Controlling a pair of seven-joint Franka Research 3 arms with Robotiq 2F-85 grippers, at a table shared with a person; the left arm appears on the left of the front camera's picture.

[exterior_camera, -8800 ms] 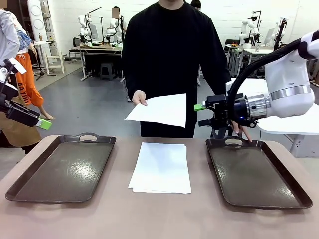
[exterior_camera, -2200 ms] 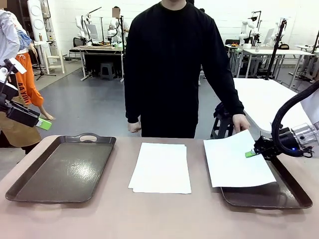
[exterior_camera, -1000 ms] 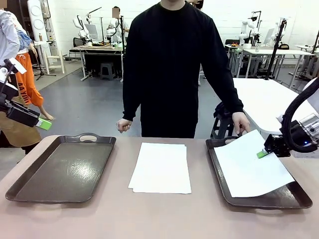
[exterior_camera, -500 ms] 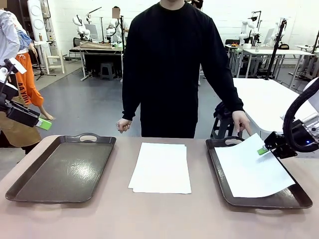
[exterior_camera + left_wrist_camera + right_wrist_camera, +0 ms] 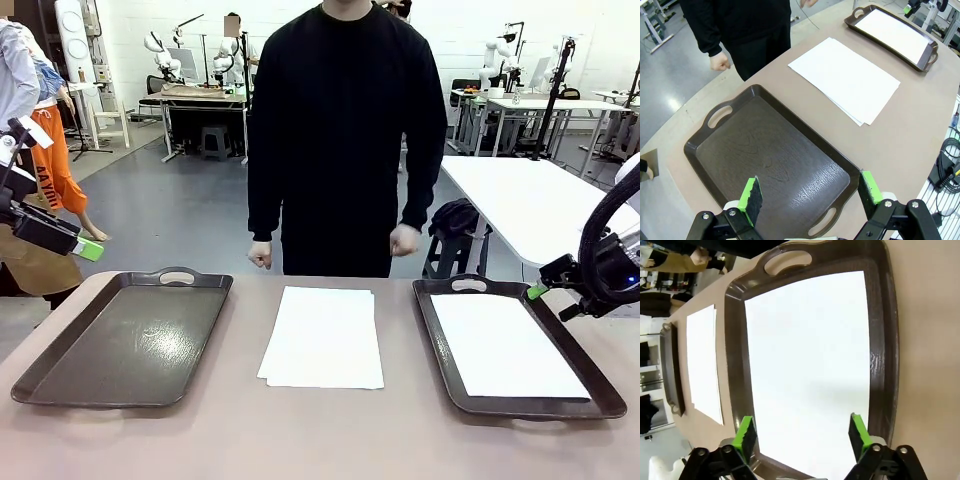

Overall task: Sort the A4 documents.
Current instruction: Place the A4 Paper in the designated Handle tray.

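One white A4 sheet (image 5: 505, 343) lies flat in the right dark tray (image 5: 434, 330), seen also as the sheet (image 5: 810, 370) in the right wrist view. A stack of A4 documents (image 5: 325, 335) rests on the table's middle, the same stack (image 5: 845, 77) showing in the left wrist view. My right gripper (image 5: 541, 290) hangs open just past the right tray's far right rim, its fingers (image 5: 746, 432) wide apart over the sheet. My left gripper (image 5: 810, 192) is open above the near end of the bare left tray (image 5: 765, 160).
The person stands at the far side, hands (image 5: 404, 240) at their sides. The left tray (image 5: 125, 335) holds nothing. A white table (image 5: 530, 205) stands behind on the right.
The right gripper let go of the sheet, which settled flat in the right tray, and drew back to the right. The person's hand left the tray handle.
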